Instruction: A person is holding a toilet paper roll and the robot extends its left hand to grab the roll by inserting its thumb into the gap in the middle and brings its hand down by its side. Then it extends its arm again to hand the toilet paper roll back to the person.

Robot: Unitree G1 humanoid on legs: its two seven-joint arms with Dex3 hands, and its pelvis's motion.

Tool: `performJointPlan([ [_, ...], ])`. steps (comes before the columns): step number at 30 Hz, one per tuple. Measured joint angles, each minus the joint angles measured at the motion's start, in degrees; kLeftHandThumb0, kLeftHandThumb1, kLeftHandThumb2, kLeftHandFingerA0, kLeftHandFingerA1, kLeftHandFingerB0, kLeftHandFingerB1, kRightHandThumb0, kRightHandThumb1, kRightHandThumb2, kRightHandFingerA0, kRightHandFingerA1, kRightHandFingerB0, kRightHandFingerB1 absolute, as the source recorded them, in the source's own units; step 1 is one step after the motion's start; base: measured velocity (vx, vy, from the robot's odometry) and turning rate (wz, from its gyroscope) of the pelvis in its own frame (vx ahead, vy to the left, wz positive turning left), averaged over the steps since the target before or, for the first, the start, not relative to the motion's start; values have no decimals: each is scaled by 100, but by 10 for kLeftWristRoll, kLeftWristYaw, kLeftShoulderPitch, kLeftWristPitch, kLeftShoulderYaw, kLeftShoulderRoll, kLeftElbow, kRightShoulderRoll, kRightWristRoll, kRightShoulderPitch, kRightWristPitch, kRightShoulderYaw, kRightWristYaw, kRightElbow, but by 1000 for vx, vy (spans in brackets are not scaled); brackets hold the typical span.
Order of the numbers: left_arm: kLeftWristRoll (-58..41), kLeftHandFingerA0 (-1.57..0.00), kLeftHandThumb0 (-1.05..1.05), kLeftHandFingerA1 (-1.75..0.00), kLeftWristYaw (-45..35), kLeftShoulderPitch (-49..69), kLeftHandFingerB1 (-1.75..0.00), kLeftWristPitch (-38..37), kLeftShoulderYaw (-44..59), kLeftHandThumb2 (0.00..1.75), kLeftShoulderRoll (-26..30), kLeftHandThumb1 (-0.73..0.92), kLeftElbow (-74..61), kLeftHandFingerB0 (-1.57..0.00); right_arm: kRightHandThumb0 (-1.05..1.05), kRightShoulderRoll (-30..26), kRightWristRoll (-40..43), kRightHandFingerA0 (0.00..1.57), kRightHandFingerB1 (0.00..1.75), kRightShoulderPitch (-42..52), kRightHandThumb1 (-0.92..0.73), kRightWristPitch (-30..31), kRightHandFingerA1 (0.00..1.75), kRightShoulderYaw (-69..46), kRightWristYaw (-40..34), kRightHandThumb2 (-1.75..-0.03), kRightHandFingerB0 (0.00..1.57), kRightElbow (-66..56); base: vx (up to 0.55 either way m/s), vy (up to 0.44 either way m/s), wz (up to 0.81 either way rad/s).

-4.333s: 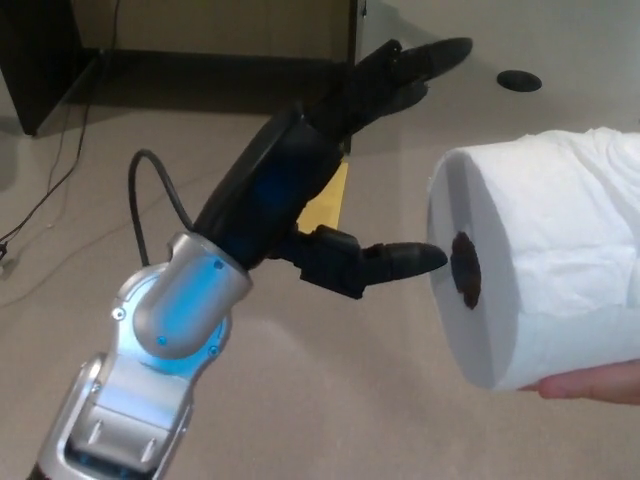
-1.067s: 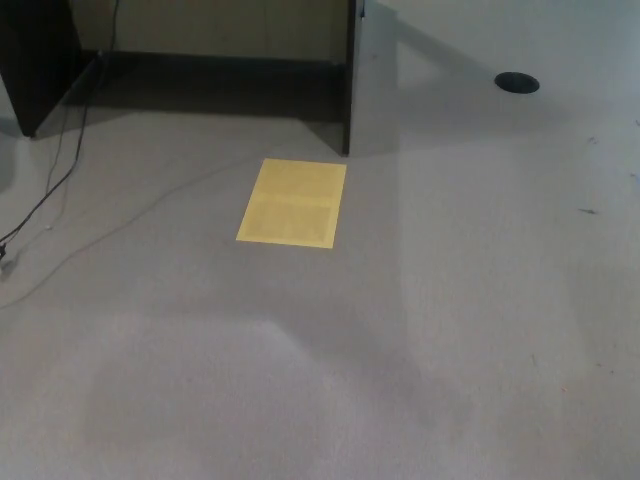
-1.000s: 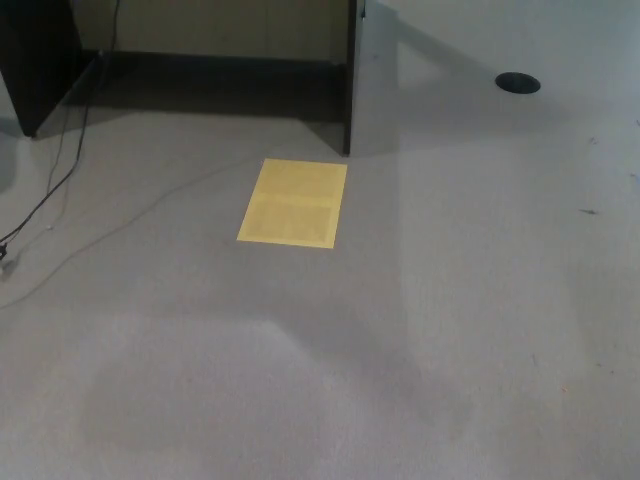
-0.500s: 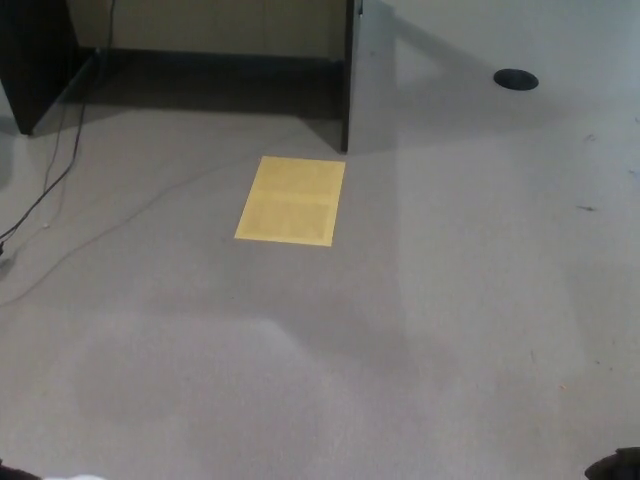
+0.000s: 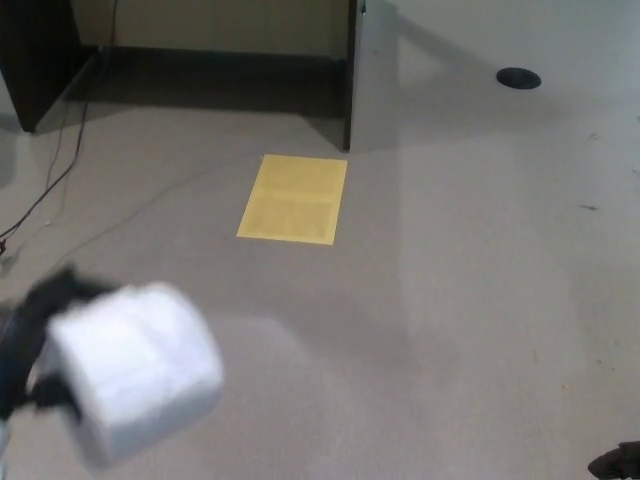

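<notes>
The white toilet paper roll (image 5: 135,372) shows blurred at the lower left of the head view, raised above the floor. My left hand (image 5: 40,305) is black and blurred. It wraps around the roll's left end from the picture's left edge and is shut on it. The roll's centre hole is hidden, and no person's hand is in sight. A small dark shape (image 5: 620,462) at the bottom right corner looks like part of my right hand, but too little of it shows to tell its state.
A yellow sheet (image 5: 293,198) lies on the grey carpet ahead. Behind it stands a dark desk with a leg panel (image 5: 350,75). Cables (image 5: 55,170) trail on the floor at the left, and a round black floor outlet (image 5: 518,77) sits far right.
My left hand has come up into view at the lower left with the roll in it. Half a second ago only a white sliver showed at the bottom edge.
</notes>
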Motion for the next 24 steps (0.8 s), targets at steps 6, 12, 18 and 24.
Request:
performJointPlan([
  [6,4,-83,-6,-155,-18,-51,-132,27,-23,75,-13,76,-133,-76,-41,1,-1,69,41,32,-68,-3,56,4,0,-61,50,-2,0,0,0],
  [12,13,-85,-16,-159,-43,-103,-137,79,-69,74,-57,77,-258,-70,-41,2,-2,72,40,87,-69,-8,56,13,0,-61,49,-4,0,0,0],
  [18,33,-82,-19,-163,-64,-178,-140,134,-126,75,-118,76,-322,-68,-41,2,-3,71,40,122,-69,-10,58,19,0,-61,49,-5,0,0,0],
  [24,60,-76,-16,-157,-84,-247,-133,193,-195,73,-200,73,-355,-73,-45,2,-3,67,53,140,-55,-13,68,23,0,-86,43,-11,0,0,0],
])
